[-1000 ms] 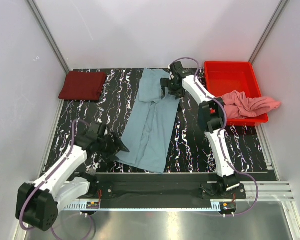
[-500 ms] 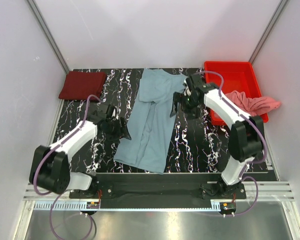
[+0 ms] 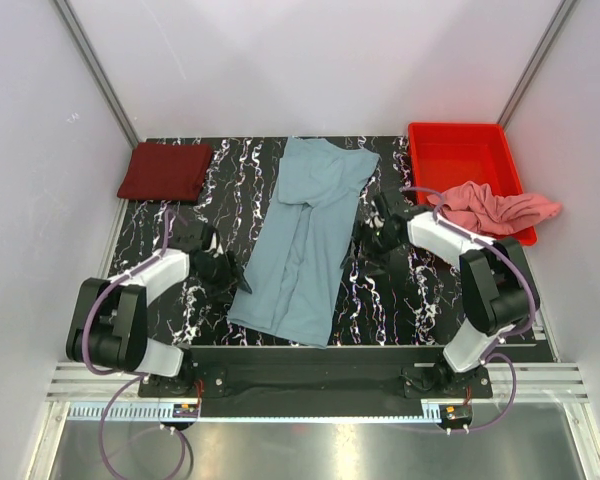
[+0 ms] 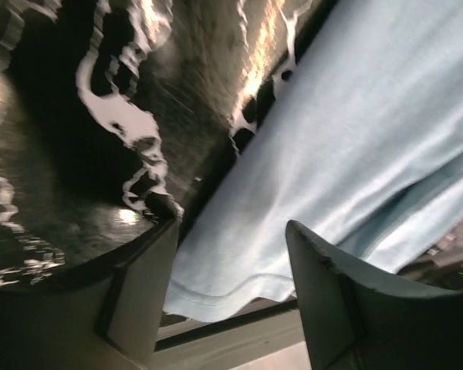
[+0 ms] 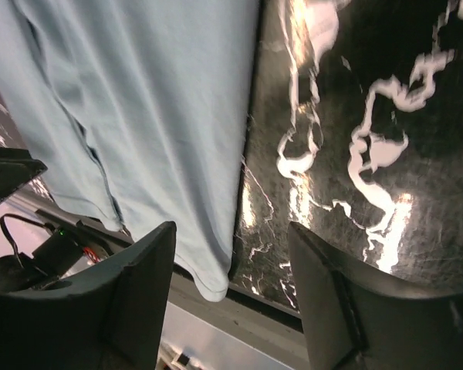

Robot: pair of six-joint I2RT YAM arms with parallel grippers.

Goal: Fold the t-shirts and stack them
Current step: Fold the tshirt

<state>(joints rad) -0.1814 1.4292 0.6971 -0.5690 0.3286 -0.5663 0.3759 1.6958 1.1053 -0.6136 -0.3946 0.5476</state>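
Across the middle of the glossy black, white-veined tabletop (image 3: 420, 290), a dusty grey-blue t-shirt (image 3: 305, 245) lies spread lengthwise. Its soft matte cloth is creased along the centre, and its stitched hem points toward the arm bases. Just left of that shirt, the left gripper (image 3: 225, 270) sits low at the long edge with its jaws spread apart. The left wrist view shows the hemmed corner between its dark, wedge-shaped fingers (image 4: 139, 293). Just right of the shirt, the right gripper (image 3: 372, 238) hangs low beside the straight side edge, jaws also parted. Well left of the shirt, a dark maroon t-shirt (image 3: 165, 170) rests folded into a neat rectangle. Well right of it, a salmon pink t-shirt (image 3: 495, 208) drapes crumpled over the rim of a rigid red plastic tray (image 3: 460, 160).
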